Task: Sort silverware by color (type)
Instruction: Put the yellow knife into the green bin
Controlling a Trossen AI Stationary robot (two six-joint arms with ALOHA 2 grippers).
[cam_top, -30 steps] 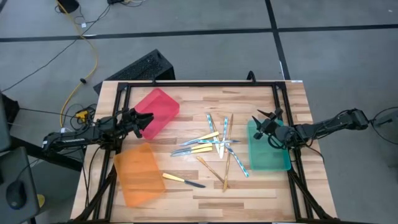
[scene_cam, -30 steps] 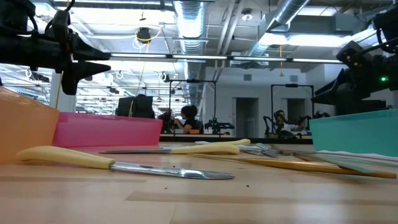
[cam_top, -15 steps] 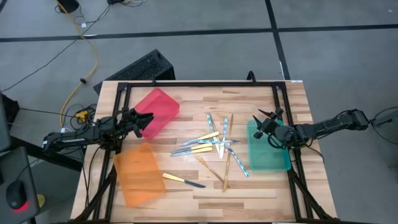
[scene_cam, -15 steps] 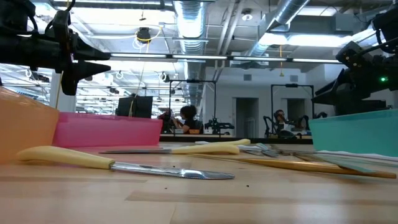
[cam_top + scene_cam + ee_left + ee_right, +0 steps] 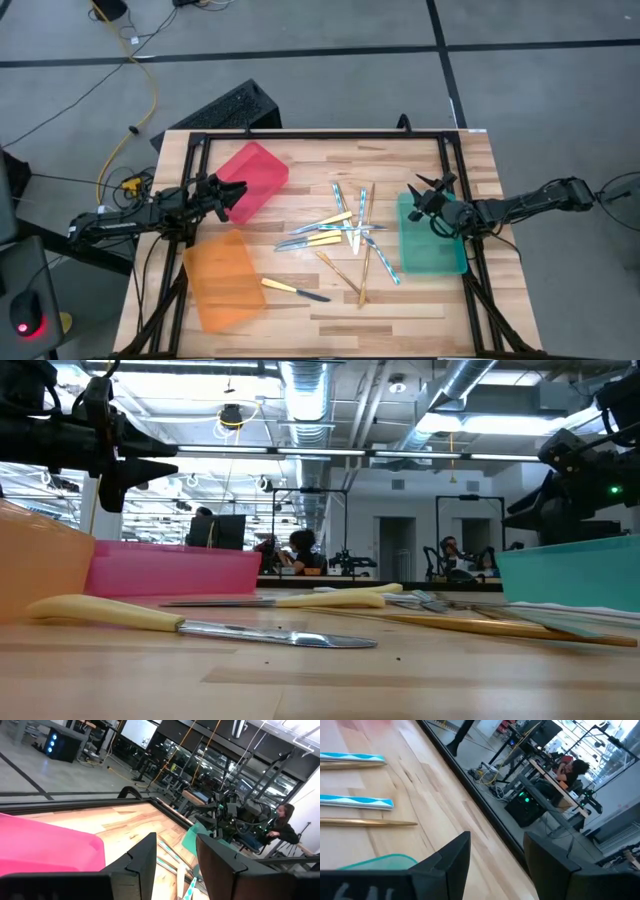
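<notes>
The silverware point(image 5: 345, 235) lies scattered flat on the wooden table's middle: gold, silvery-blue and yellow-handled pieces crossing one another. One yellow-handled knife point(image 5: 295, 291) lies apart near the orange bin; it is nearest in the low view point(image 5: 200, 622). My left gripper point(image 5: 235, 190) is open and empty above the red bin's near corner point(image 5: 175, 865). My right gripper point(image 5: 425, 190) is open and empty above the green bin's far-left corner point(image 5: 497, 865). Blue and gold piece ends point(image 5: 357, 802) show beyond its fingers.
Three translucent bins stand on the table: the red bin point(image 5: 252, 178) at the far left, the orange bin point(image 5: 222, 278) at the near left, the green bin point(image 5: 432, 238) at the right. A black frame point(image 5: 320, 135) rims the table. Bare wood lies along the near edge.
</notes>
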